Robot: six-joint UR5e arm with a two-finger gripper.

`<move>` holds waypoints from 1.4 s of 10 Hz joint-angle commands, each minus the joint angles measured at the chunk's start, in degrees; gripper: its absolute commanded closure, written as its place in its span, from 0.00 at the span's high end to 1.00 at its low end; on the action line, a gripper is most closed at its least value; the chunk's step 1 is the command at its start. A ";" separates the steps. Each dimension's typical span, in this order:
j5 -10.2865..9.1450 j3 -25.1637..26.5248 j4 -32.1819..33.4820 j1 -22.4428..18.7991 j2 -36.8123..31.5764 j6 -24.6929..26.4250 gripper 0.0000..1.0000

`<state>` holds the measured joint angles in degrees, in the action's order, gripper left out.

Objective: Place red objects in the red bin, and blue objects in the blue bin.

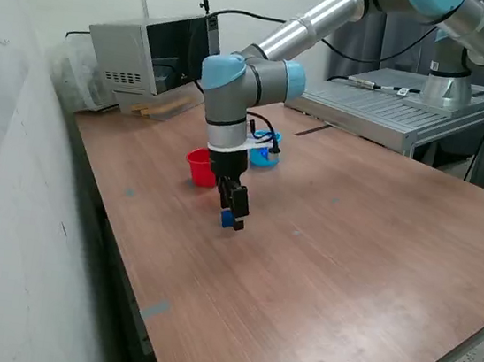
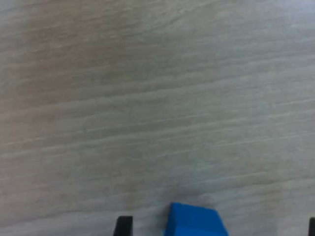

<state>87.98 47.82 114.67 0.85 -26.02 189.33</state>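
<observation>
Brown wooden table [image 1: 346, 275], gripper [image 1: 233, 221] down over blue cube [image 1: 227, 220], grip unclear, grey wall [image 1: 7, 204] alongside

Arm [image 1: 335, 15] bent down; hand [image 1: 233, 218] near tabletop.

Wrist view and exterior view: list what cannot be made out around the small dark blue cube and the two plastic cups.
- Small dark blue cube: cut off by the wrist view's edge; whether the jaws clamp it is unclear.
- Gripper: the exterior view is too small to show its grip.
- Round light blue plastic cup: mostly hidden behind the arm.
- Round red plastic cup: contents not visible.
</observation>
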 commanded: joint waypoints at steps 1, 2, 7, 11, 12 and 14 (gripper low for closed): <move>0.09 -0.36 0.11 0.12 0.44 -0.54 1.00; 0.78 -0.36 0.11 0.12 0.44 -0.72 0.00; 3.16 -0.80 0.11 0.12 0.53 -1.94 0.00; 5.19 3.21 -0.06 0.47 -8.57 -3.70 0.00; 5.01 7.33 -0.15 0.47 -13.48 -4.84 0.00; 5.10 23.19 0.20 0.90 -26.82 -10.61 0.00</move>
<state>92.85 56.14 114.66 1.34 -38.79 184.09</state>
